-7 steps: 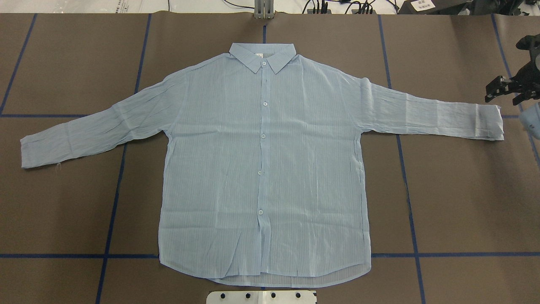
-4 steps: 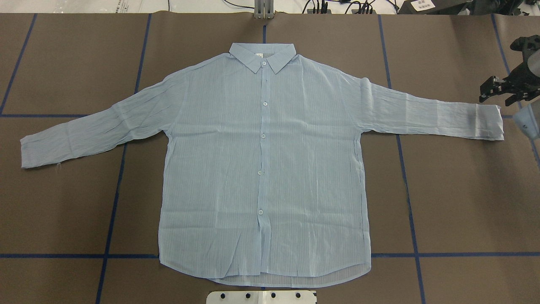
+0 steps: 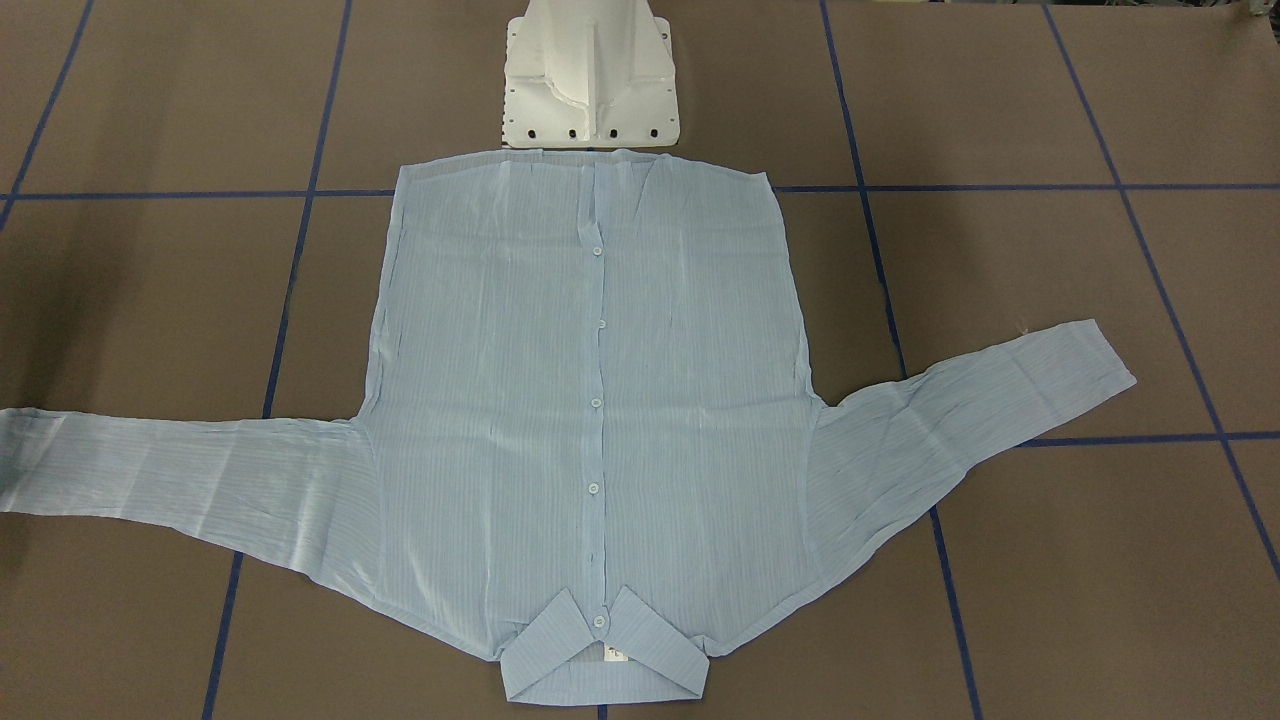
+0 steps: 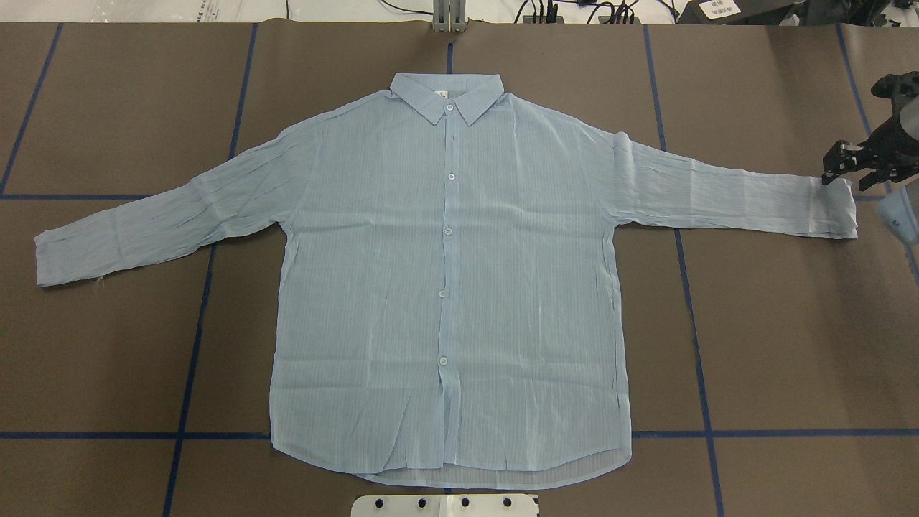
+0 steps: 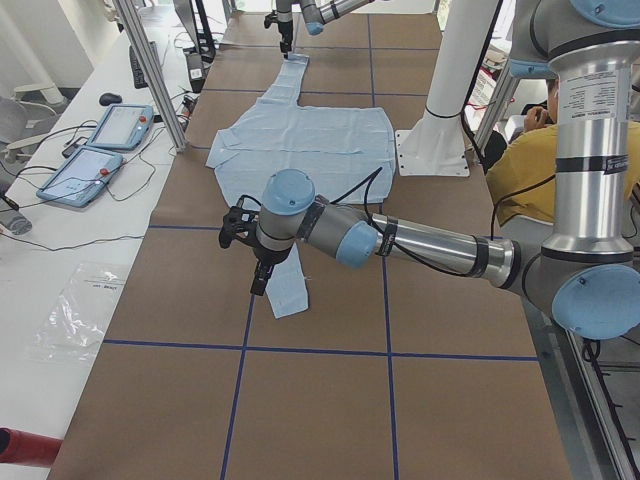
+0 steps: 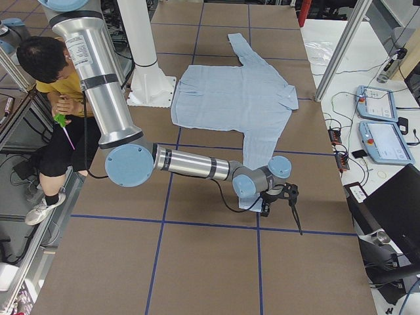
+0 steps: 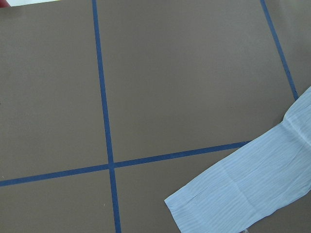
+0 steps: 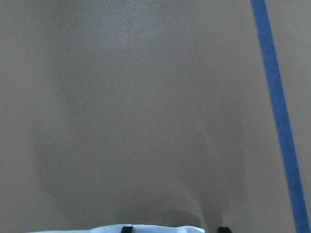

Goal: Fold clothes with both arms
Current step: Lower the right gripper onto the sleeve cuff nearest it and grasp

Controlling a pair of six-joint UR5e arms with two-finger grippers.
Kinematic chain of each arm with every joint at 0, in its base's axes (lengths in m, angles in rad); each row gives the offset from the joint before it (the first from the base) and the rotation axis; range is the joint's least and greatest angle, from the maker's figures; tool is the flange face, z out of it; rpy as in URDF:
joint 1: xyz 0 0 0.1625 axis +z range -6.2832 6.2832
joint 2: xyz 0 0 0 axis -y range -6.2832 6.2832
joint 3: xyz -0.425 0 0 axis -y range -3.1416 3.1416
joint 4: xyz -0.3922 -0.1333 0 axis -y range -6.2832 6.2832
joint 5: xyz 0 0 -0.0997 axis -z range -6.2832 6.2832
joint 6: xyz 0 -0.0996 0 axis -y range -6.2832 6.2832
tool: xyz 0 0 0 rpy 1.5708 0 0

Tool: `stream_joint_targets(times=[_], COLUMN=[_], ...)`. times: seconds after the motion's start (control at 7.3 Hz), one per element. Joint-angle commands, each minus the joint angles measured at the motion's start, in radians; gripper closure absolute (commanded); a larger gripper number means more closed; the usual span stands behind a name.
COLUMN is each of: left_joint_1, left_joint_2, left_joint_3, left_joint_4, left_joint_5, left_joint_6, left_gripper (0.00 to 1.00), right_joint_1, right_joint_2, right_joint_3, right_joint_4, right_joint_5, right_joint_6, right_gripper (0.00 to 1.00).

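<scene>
Right gripper (image 4: 843, 174) has edged over the shirt's (image 4: 445, 287) cuff (image 4: 836, 212), sleeve (image 4: 718, 190) stretching inward, jaws apart, empty; left gripper's opening cannot be told.

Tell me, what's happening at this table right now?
A pale blue long-sleeved shirt lies flat and buttoned on the brown table, sleeves spread, nothing folded yet. The right gripper is open at the cuff on the robot's right, fabric showing between its fingertips. The left gripper hangs by the other cuff; whether it is open cannot be told.
</scene>
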Motion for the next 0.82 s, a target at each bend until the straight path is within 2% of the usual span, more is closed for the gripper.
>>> stream_joint_targets(times=[0.0, 0.14, 0.27, 0.41, 0.68], left_joint_1=[0.000, 0.000, 0.000, 0.000, 0.000], left_joint_2=[0.000, 0.000, 0.000, 0.000, 0.000], left_joint_3=[-0.011, -0.019, -0.020, -0.022, -0.042], left_joint_4=[0.003, 0.008, 0.008, 0.009, 0.016], left_joint_5=[0.000, 0.000, 0.000, 0.000, 0.000], left_joint_6=[-0.002, -0.003, -0.003, -0.003, -0.005], left_gripper=[0.00, 0.00, 0.00, 0.00, 0.00], right_joint_1=[0.000, 0.000, 0.000, 0.006, 0.017], right_joint_2=[-0.006, -0.006, -0.009, -0.003, 0.005], right_joint_3=[-0.002, 0.000, 0.005, 0.015, 0.147], right_joint_4=[0.000, 0.000, 0.000, -0.001, -0.021], right_joint_5=[0.000, 0.008, 0.041, 0.111, 0.134], right_joint_6=[0.001, 0.002, 0.004, 0.004, 0.068], right_gripper=[0.85, 1.00, 1.00, 1.00, 1.00])
